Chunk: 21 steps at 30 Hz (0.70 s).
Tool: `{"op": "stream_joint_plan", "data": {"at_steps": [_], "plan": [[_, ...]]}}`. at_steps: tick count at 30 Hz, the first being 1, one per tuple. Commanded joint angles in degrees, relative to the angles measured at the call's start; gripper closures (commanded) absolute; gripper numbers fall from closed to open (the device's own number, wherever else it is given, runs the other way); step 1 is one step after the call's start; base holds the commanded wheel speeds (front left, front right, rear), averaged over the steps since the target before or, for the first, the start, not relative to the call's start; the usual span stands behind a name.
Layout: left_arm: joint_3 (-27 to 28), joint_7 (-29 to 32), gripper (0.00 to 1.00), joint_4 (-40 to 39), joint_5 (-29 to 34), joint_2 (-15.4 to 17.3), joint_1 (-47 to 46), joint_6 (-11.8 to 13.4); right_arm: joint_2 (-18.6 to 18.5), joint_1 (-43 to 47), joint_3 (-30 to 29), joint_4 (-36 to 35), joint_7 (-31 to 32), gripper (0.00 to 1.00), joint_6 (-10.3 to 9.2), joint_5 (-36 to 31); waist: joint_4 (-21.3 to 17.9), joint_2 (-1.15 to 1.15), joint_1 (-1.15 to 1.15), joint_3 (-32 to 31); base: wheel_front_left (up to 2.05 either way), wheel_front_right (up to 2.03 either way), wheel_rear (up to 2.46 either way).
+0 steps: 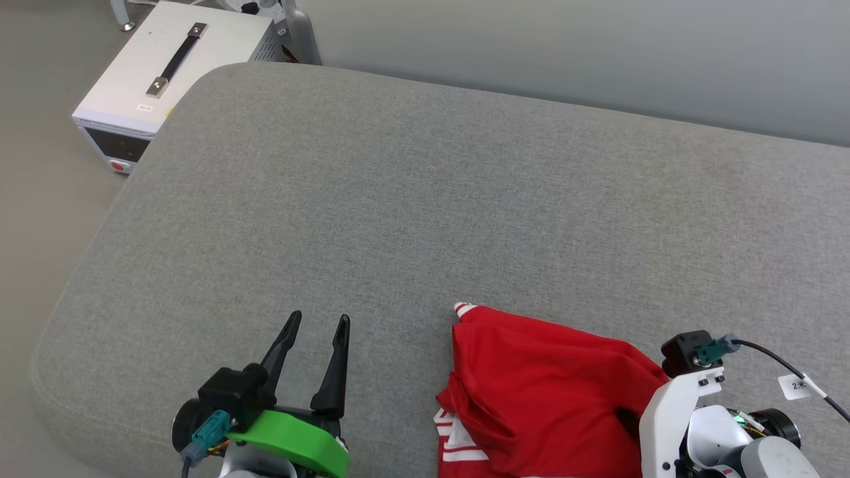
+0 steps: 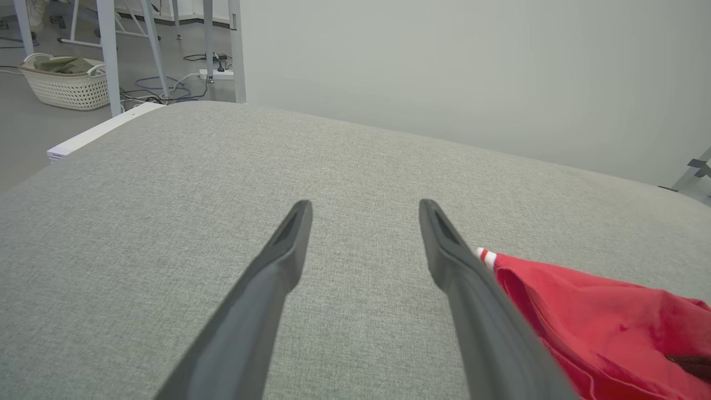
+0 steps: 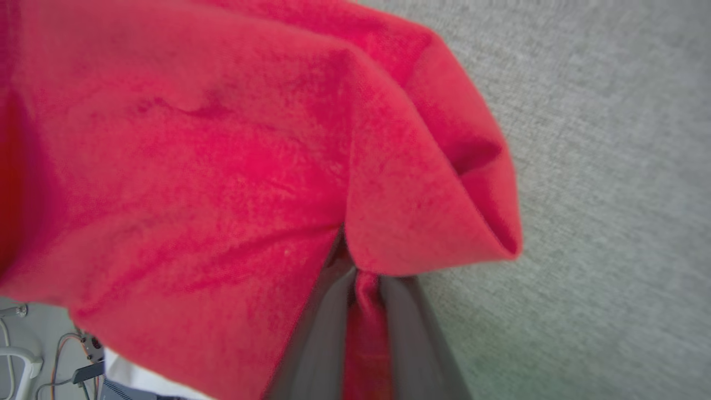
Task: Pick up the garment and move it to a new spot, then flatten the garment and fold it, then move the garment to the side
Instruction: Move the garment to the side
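The garment (image 1: 544, 378) is a crumpled red heap at the front right of the grey cushion (image 1: 398, 199), with a bit of red-white striped trim at its far tip and white stripes at its near edge. My right gripper (image 3: 364, 289) is shut on a fold of the garment (image 3: 222, 166), red cloth pinched between its two dark fingers. In the head view its fingers are buried in the cloth beside the white wrist (image 1: 690, 398). My left gripper (image 1: 317, 325) stands open over bare cushion, left of the garment. In the left wrist view the left gripper (image 2: 364, 205) has the garment (image 2: 605, 328) just right of it.
A white box with a black handle (image 1: 166, 66) stands on the floor past the cushion's far left corner. A pale wall runs behind the cushion. A white laundry basket (image 2: 66, 83), metal legs (image 2: 108, 55) and floor cables lie beyond. The cushion's rounded left edge (image 1: 73, 292) drops to the floor.
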Motion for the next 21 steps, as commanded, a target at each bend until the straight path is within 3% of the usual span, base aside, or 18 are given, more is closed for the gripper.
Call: {"op": "stream_joint_plan", "data": {"at_steps": [1, 3, 12, 13, 14, 21], "plan": [[-0.02, -0.34, 0.0, 0.12, -0.31, 0.22, -0.68, -0.17, 0.09, 0.0, 1.19, 1.16, -0.62, 1.0, -0.01, -0.23, -0.69, 0.0, 0.0, -0.71, 0.0, 0.0, 0.0], [-0.14, -0.34, 0.0, 0.27, -0.38, 0.38, -0.55, -0.17, -0.54, -0.39, 1.95, 0.5, -2.2, 1.0, -0.01, 0.25, -1.44, 0.0, 0.0, -1.43, 0.0, 0.0, 0.0], [-1.3, -0.34, 0.0, -0.24, -0.85, 0.05, 0.2, -0.17, -11.25, -2.01, 7.37, -7.93, -5.29, 1.0, -0.01, -1.11, -8.65, 0.0, 0.0, -3.11, 0.0, 0.0, 0.0], [-1.6, -0.34, 0.0, -0.37, -0.81, 0.01, 0.03, -0.17, -12.96, -2.35, 8.2, -8.89, -5.38, 1.0, -0.01, -1.56, -9.62, 0.0, 0.0, -2.73, 0.0, 0.0, 0.0], [-2.78, -0.34, 0.0, -0.86, -0.46, -0.24, -0.76, -0.17, -18.04, -3.54, 9.83, -10.99, -5.51, 1.0, -0.01, -2.35, -12.29, 0.0, 0.0, -1.41, 0.0, 0.0, 0.0], [-6.89, -0.34, 0.0, -1.87, 0.65, -0.82, -4.5, -0.17, -30.49, -7.99, 11.28, -13.72, -5.63, 1.0, -0.01, -2.24, -18.18, 0.0, 0.0, 4.25, 0.0, 0.0, 0.0]]}}
